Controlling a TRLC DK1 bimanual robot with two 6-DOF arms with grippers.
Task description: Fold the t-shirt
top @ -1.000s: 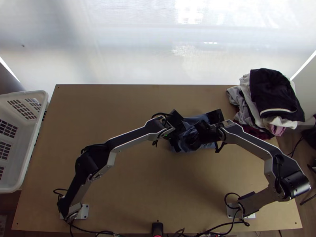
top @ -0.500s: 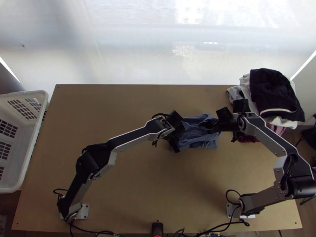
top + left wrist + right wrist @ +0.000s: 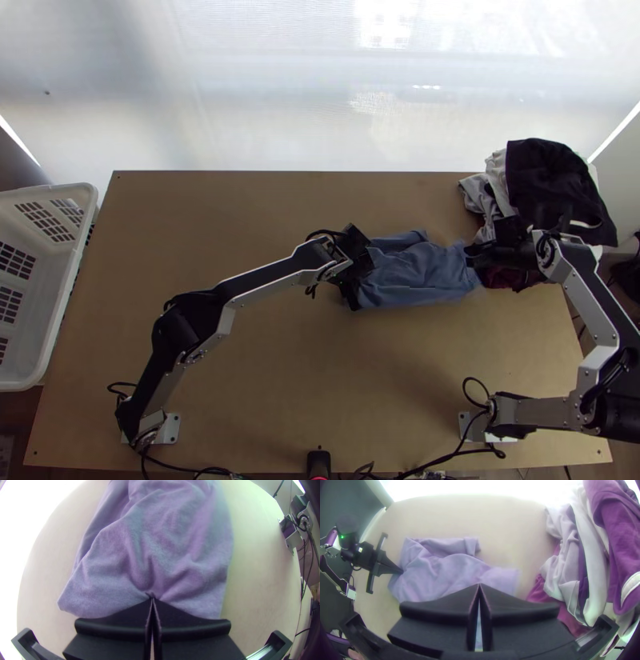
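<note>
From where I stand, the blue t-shirt (image 3: 416, 274) lies just right of the middle of the top view, drawn out lengthwise on the table (image 3: 240, 384), rumpled and partly doubled, with a loose flap along its upper edge that could be a sleeve. The left gripper (image 3: 152, 599) has its fingers pressed together on the shirt's left end, pinching it about midway along that edge; creases fan out from the tips, and I'd guess it serves as the anchor. At the opposite end, toward the right of the frame, the right gripper (image 3: 479, 584) is narrow too, its tips brought together at the cloth, and I take it to be pinching that end so the shirt can be pulled straight between the two. That would make sense, since wrinkles left in now would end up inside the folds. The clothes pile (image 3: 552, 192) sits at upper right, near the right gripper, so a wide pull might brush it. The white basket (image 3: 40, 344) stands well apart, at far left.
</note>
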